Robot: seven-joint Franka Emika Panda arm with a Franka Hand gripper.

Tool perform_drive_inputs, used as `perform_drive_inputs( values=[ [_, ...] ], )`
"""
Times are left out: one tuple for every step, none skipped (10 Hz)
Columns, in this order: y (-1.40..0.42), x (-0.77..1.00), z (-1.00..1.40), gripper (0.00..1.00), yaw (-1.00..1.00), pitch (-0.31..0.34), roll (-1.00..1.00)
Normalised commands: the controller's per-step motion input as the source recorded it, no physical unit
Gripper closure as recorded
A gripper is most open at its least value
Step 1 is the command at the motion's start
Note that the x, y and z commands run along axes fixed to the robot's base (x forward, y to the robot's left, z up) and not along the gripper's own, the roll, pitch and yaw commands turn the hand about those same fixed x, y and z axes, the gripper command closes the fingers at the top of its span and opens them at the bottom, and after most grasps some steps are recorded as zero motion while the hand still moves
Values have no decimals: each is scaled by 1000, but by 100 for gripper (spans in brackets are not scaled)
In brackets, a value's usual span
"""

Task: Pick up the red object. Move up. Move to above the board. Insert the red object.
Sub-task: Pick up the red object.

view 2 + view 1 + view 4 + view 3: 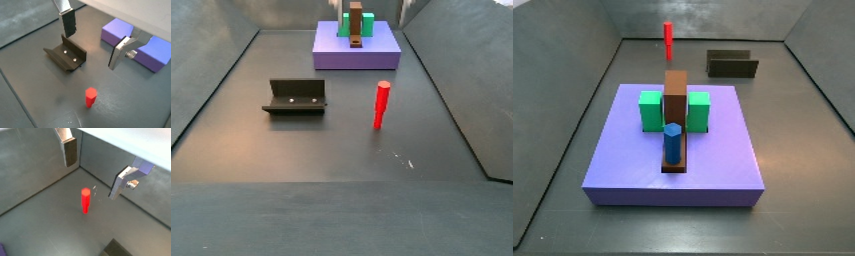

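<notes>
On the dark grey bench, the red object (381, 104) stands upright, apart from the fixture (297, 97); the tool (90, 41) hangs above it, plates spread, empty

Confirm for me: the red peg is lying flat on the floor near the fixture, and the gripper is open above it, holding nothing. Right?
Not quite. The red peg stands upright on the floor, not flat; a side view shows this. The rest holds: it is near the fixture, and in a wrist view the gripper is open above it, holding nothing.
</notes>
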Motion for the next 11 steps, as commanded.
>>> perform_drive_inputs(
  values=[
    [43, -123, -360, 0, -134, -70, -154],
    [209, -220, -620, 0, -203, -157, -210],
    [214, -206, -703, 0, -234, -166, -157],
    [214, -189, -711, 0, -186, -170, -107],
    [154, -111, -591, 0, -151, -121, -26],
    [160, -100, -511, 0, -109, -107, 0],
    [203, -77, -500, 0, -46, -110, 0],
    [191, -100, -440, 0, -43, -100, 0],
    [151, -57, -403, 0, -40, -83, 0],
    [69, -14, -349, 0, -63, -64, 0],
    [0, 0, -389, 0, -103, -59, -36]
  ],
)
